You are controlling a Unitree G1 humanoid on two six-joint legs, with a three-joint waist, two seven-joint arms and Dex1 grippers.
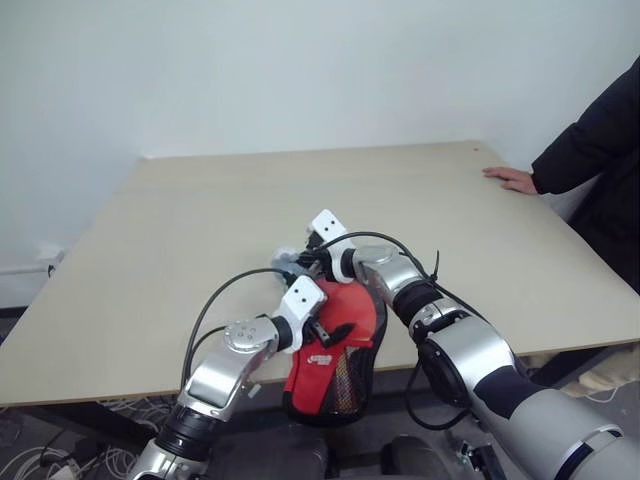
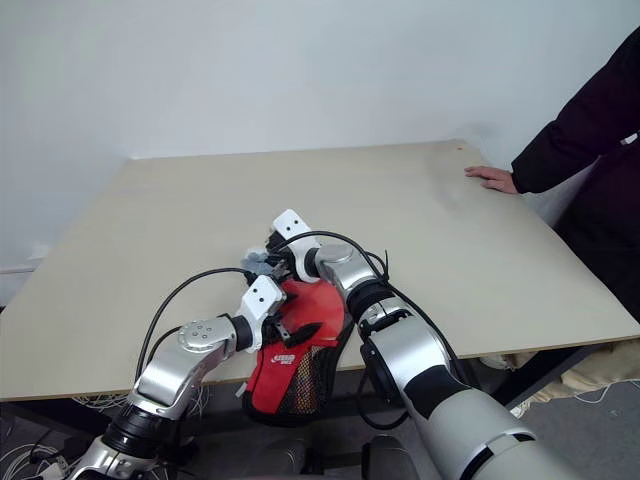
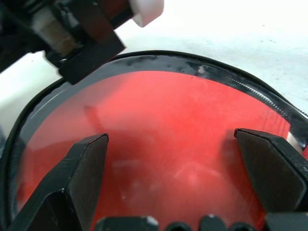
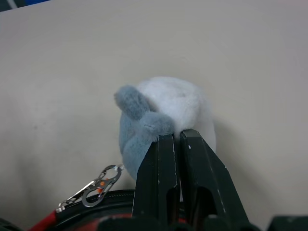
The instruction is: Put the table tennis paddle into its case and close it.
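Observation:
The case (image 1: 330, 372) is red with a black mesh end and black edging. It lies at the table's front edge, its mesh end hanging over. My left gripper (image 3: 173, 137) stands open just above the case's clear red side (image 3: 168, 110), fingers wide apart. The paddle is hidden; I cannot tell whether the red under the clear panel is its face. A grey-white plush ball (image 4: 168, 106) rests on the table beside the case's rim, near a small metal clip (image 4: 98, 185). My right gripper (image 4: 179, 137) is shut, its fingertips pinching the ball's lower edge.
The light wooden table (image 1: 200, 230) stretches ahead and to both sides. A person in a dark sleeve rests a hand (image 1: 510, 178) on its far right corner. Black cables loop over both of my wrists near the case.

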